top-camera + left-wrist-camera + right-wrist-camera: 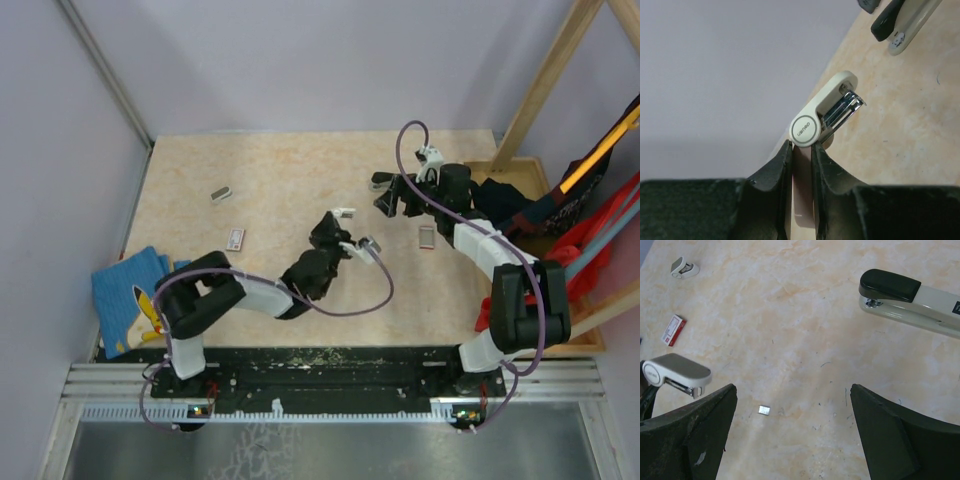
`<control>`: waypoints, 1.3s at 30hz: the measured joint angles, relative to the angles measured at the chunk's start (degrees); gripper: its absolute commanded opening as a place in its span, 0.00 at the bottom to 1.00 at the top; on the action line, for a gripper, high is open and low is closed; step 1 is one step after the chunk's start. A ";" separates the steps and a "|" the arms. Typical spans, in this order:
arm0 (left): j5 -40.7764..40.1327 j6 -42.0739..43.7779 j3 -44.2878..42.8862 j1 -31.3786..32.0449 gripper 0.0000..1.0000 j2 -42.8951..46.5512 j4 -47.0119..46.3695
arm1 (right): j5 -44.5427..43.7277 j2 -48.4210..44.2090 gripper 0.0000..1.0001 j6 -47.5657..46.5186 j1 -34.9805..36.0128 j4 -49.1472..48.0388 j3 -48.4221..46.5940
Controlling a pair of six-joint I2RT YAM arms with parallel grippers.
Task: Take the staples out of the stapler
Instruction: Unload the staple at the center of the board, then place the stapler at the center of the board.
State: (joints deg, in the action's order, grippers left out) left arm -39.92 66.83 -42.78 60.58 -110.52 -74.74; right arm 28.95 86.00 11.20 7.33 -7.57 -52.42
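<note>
Left wrist view: left gripper (801, 148) is clamped nearly shut on the small cream stapler, which is held raised, probably so its metal end is exposed. Right gripper (792, 388) is spread wide with nothing held, poised above one loose strip of staples (764, 410). A bigger stapler (910, 297) is seen lying ungripped on the table (790, 315), beyond both.

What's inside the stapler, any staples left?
Not clear: the stapler looks open, its metal magazine exposed. Only one loose staple strip shows, on the table, seen between the open fingers of the right gripper.
</note>
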 measured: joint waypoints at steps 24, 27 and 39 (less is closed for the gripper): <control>57.46 -57.92 -33.35 -27.04 0.01 4.35 86.99 | 7.54 -3.13 0.95 -15.08 0.74 -4.87 3.34; 61.90 -59.54 -35.52 -29.24 0.01 2.32 89.55 | 9.42 -4.39 0.95 -22.40 1.86 -5.99 4.44; 74.47 -60.70 -42.21 -33.24 0.01 -4.44 98.92 | 13.77 -1.88 0.93 -58.69 14.64 0.90 4.57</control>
State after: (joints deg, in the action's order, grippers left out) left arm 34.54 6.13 -84.99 27.33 -114.96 24.18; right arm 42.72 84.12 -47.48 21.98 -6.68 -47.86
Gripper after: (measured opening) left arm 0.232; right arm 0.958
